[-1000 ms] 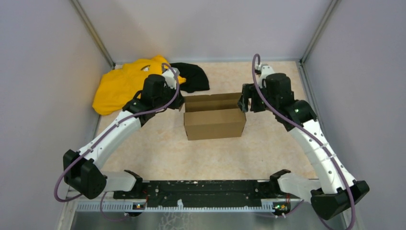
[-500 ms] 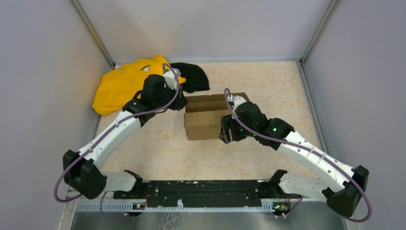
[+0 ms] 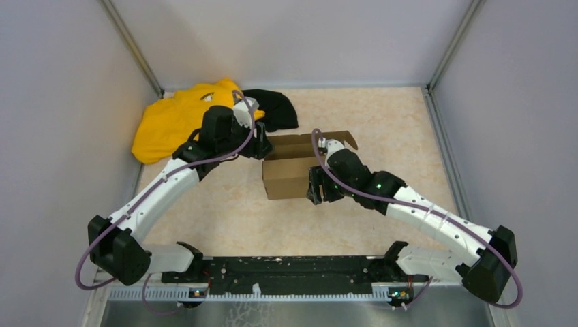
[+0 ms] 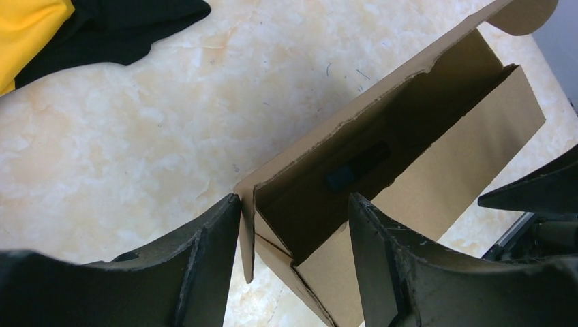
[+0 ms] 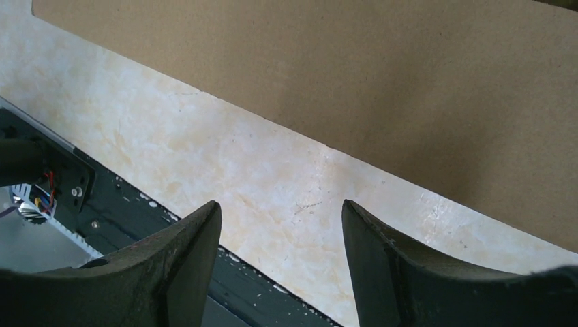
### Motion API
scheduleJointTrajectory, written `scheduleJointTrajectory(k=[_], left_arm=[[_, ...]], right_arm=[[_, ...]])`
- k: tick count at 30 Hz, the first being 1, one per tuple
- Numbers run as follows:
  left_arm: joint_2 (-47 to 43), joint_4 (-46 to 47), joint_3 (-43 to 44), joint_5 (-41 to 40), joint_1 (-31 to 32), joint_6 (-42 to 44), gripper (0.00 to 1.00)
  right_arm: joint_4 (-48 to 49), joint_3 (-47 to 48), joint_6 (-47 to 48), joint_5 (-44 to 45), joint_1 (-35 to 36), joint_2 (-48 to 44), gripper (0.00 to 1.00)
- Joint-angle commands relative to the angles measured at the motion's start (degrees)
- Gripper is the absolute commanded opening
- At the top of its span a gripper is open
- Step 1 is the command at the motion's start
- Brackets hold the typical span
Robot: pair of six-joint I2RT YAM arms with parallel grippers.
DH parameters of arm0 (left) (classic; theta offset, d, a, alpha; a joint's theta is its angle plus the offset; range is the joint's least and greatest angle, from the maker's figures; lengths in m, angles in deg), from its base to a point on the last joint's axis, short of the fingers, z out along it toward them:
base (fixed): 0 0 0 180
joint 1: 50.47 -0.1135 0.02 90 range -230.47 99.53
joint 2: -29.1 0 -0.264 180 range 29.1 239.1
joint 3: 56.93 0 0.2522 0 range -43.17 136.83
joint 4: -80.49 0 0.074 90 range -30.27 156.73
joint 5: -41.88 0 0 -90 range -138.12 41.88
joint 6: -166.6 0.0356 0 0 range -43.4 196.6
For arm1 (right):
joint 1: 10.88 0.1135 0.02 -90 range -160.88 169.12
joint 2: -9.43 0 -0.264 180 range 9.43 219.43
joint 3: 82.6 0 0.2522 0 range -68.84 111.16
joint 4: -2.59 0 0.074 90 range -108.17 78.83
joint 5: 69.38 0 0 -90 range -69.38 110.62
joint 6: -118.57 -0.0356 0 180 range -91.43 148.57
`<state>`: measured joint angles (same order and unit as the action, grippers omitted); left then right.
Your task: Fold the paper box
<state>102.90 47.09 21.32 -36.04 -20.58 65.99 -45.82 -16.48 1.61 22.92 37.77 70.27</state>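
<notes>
**Two robot arms at a half-folded cardboard box, both grippers released**

A pale marbled table [image 3: 225,211] fills the overhead view, with grey walls on three sides. Two white-and-black arms reach in from the near edge. Between them, near the middle of the table, sits the paper box [image 3: 293,178]. It is plain brown cardboard, standing as a shallow open-topped rectangle with its long front wall facing the arms.

At the far left lies a crumpled yellow cloth [image 3: 170,119], with a black cloth [image 3: 276,109] just beside it. Both are apart from the box.

The left gripper [image 3: 262,146] is at the box's left end. Its wrist view shows the fingers spread, straddling the end corner without pinching it. The right gripper [image 3: 317,191] hangs low in front of the front wall. Its fingers are spread over bare table and hold nothing.

At the far right corner, a small rounded flap [image 3: 344,138] stands loose and is not yet tucked in.

Nothing is gripping the box, so the half-formed walls could probably spring apart. A push from the right gripper could slide the light box towards the cloths, or crease the front wall. The left fingers could also catch the end wall's ragged edge and bend it outward.
</notes>
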Motion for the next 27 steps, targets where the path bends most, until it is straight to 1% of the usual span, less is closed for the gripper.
scheduleJointTrajectory(k=[1,7,12,14,17,19,21,23,24,27], left_arm=[[-1.20,1.23,3.15,2.67,0.05,0.27,0.66],[-0.83,1.10,6.49,4.43,-1.23,-0.54,0.69],[0.71,2.89,7.86,9.19,-4.63,-1.58,0.70],[2.41,4.03,9.17,11.98,-6.73,-2.81,0.70],[7.56,2.49,14.95,13.84,-8.02,-3.22,0.66],[10.98,1.50,18.49,13.52,-8.02,-3.50,0.58],[14.48,0.46,21.38,13.11,-8.05,-3.62,0.47],[18.49,-1.69,24.43,12.92,-8.05,-3.69,0.31],[20.17,-2.70,25.73,13.27,-8.01,-3.78,0.26],[24.89,-3.47,26.65,15.30,-7.87,-4.68,0.19]], right_arm=[[3.73,-0.61,-0.78,1.85,0.65,-1.20,0.64],[4.27,-1.98,-0.81,2.74,0.67,-1.85,0.63],[4.99,-2.75,-0.66,3.07,0.66,-1.85,0.63],[5.03,-2.94,-0.66,3.32,0.66,-1.94,0.62],[5.03,-3.05,-0.50,4.44,0.66,-2.44,0.60],[5.07,-3.07,-0.41,5.37,0.66,-2.93,0.56],[5.06,-3.06,-0.42,6.10,0.79,-3.16,0.50],[4.94,-2.90,-0.34,7.51,1.32,-3.42,0.43],[4.87,-2.93,-0.37,8.56,1.73,-3.56,0.41],[5.62,-3.30,-0.63,11.44,3.67,-3.72,0.33]])
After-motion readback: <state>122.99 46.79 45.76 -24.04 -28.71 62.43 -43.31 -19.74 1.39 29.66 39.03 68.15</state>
